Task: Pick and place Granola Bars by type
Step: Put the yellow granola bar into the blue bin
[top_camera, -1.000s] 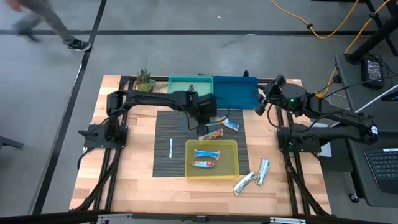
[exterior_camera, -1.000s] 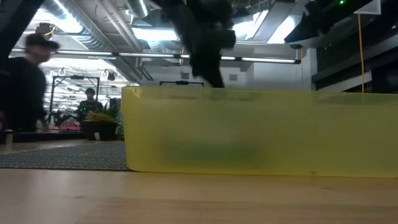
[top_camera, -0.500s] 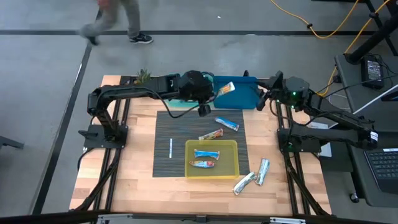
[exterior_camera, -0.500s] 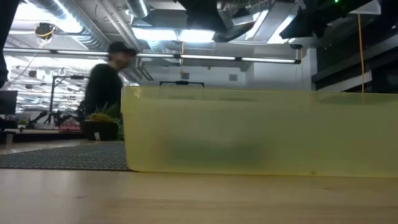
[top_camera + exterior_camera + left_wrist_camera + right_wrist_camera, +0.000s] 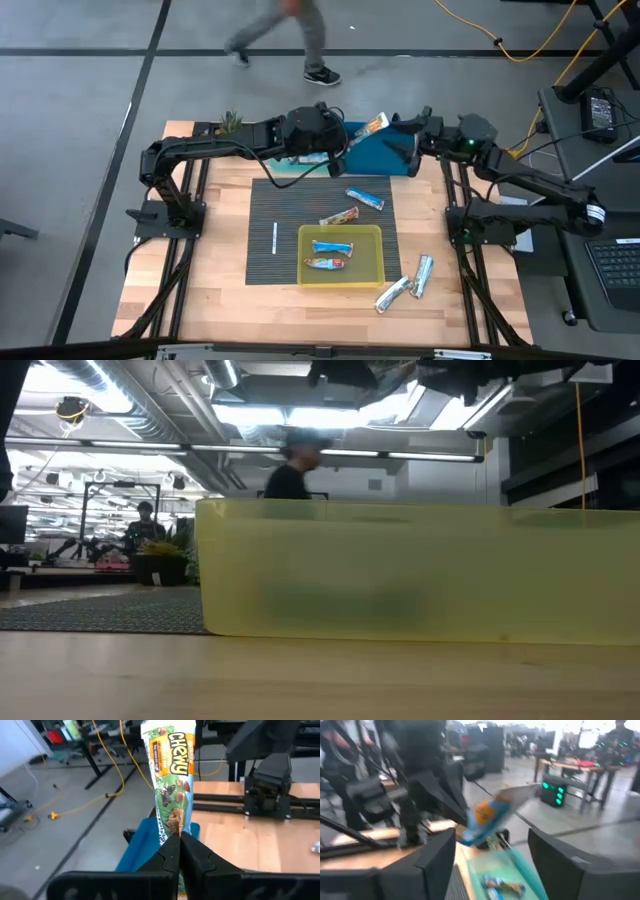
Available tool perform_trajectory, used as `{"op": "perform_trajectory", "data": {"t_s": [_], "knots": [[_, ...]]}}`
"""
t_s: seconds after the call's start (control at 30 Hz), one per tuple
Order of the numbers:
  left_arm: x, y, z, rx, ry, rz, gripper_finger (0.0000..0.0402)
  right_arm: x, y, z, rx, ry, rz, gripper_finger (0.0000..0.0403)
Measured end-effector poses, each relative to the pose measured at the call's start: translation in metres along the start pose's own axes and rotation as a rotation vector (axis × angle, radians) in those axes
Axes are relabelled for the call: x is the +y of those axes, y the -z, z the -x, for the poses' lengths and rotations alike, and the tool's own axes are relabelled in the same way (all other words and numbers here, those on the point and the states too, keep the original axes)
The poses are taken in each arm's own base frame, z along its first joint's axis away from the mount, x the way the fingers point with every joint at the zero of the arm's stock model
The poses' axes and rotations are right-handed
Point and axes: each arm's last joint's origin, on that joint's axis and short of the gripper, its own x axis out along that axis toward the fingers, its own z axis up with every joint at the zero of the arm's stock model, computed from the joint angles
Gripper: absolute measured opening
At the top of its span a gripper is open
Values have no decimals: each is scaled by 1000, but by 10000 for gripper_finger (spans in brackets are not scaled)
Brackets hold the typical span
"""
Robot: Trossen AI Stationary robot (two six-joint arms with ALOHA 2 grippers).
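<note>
My left gripper (image 5: 347,140) is shut on an orange-brown and green "Chewy" granola bar (image 5: 371,126), held high over the blue bin (image 5: 385,155). My right gripper (image 5: 408,125) is open and faces the bar's free end (image 5: 517,794) from the table's right, close to it but apart. A blue bar (image 5: 365,200) and an orange-brown bar (image 5: 340,216) lie flat on the dark mat. Two bars lie in the yellow bin (image 5: 375,262). Two silver-blue bars (image 5: 394,293) (image 5: 423,276) lie on the wood at the near right. My left gripper pinches one end of the bar's wrapper (image 5: 174,822) between its two shut fingers. The fingers lie about level and point toward the table's right, along the bar. The bar sticks straight out beyond the fingertips, lifted clear above the blue bin.
A teal bin (image 5: 290,135) stands left of the blue one at the far edge, beside a small plant (image 5: 232,124). A thin white stick (image 5: 275,238) lies on the mat. The yellow bin's wall (image 5: 420,570) fills the low view. A person walks past beyond the table's far edge.
My left gripper has risen from the mat with the orange-brown bar, gone toward the far edge over the bins, and turned to point right. The bar is lifted clear. My right gripper has moved up and toward the bar from the right.
</note>
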Motion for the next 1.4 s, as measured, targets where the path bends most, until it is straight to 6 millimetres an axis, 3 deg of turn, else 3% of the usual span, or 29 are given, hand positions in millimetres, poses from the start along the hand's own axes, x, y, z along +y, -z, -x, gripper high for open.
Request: {"op": "perform_trajectory", "data": {"t_s": [0.27,0.7,0.97,1.4], "knots": [[0,-3,0,-31,-21,-8,1,-2,-1,-20,-83,-77,-55,292],[-15,-10,5,-82,12,-61,2,-4,1,-33,-125,-80,-67,270],[-23,-11,7,-91,32,-74,1,-4,0,-33,-141,-81,-62,213],[-25,-11,8,-98,50,-67,4,-4,-1,-33,-156,-93,-59,57]]}}
